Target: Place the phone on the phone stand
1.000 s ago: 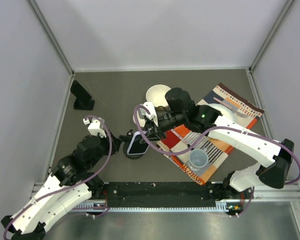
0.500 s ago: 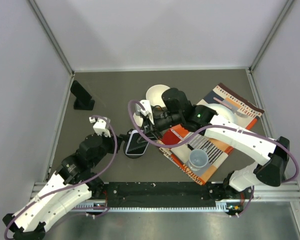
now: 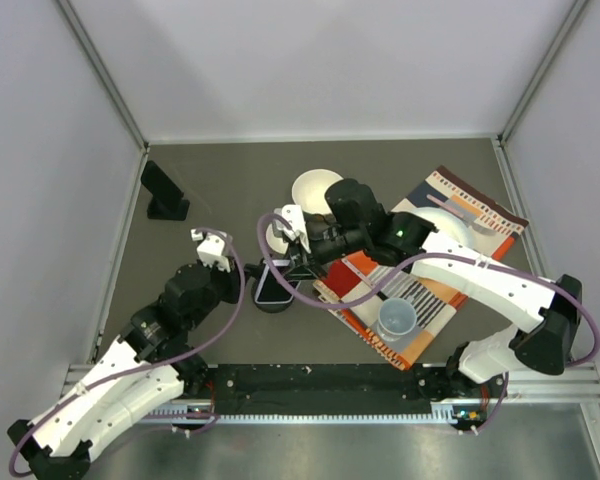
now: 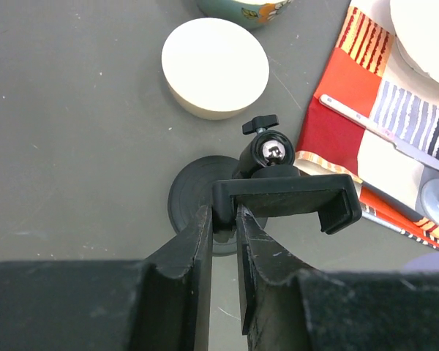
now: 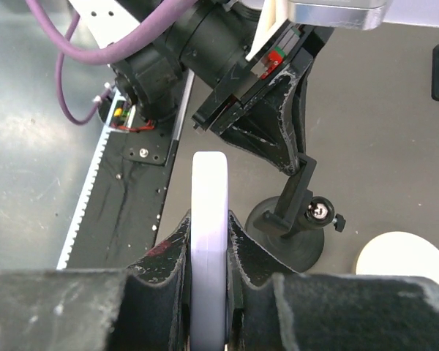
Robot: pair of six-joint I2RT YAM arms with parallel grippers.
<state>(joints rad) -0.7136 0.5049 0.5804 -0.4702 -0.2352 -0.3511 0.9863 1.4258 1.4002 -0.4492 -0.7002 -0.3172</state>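
The seating step is in hand: in the middle of the top view, the right end effector (image 5: pixel 208 224) is clamped on the phone (image 5: pixel 208 186), which is screen toward the camera, close to the stand (image 4: pixel 282 196) and not yet in its cradle. The left end effector (image 4: pixel 223 213) is nearly shut on the cradle's left end, bracing the stand on the counter (image 4: pixel 73 131). Next, I judge, the phone needs lining up with the cradle and lowering between its hooks before release.

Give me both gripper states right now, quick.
Left gripper: closed on the clamp bracket of the phone stand.
Right gripper: closed on the phone, held edge-on between its fingers.
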